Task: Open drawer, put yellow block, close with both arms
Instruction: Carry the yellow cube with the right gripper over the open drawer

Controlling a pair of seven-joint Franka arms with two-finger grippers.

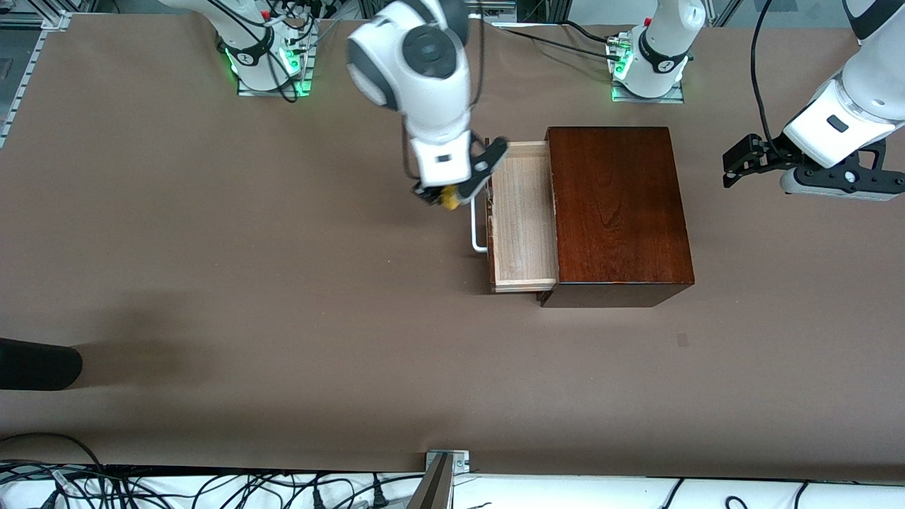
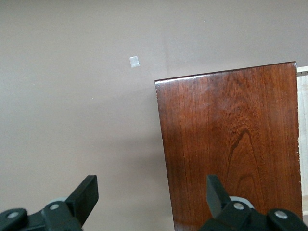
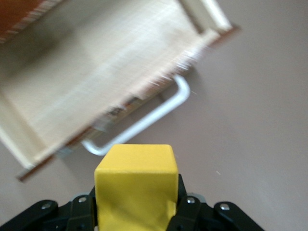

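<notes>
The drawer (image 1: 523, 219) stands pulled out of the mahogany box (image 1: 615, 212), its pale tray bare and its white handle (image 1: 477, 226) toward the right arm's end. My right gripper (image 1: 445, 196) is shut on the yellow block (image 1: 448, 199) and hangs over the table beside the handle. In the right wrist view the yellow block (image 3: 137, 187) fills the jaws, with the drawer (image 3: 96, 82) and handle (image 3: 154, 115) ahead of it. My left gripper (image 1: 732, 170) waits open over the table at the left arm's end, and its own view shows the box (image 2: 236, 144).
A small pale mark (image 1: 681, 340) lies on the table nearer to the front camera than the box. A black object (image 1: 35, 364) pokes in at the right arm's end. A metal bracket (image 1: 442, 466) sits on the table's near edge.
</notes>
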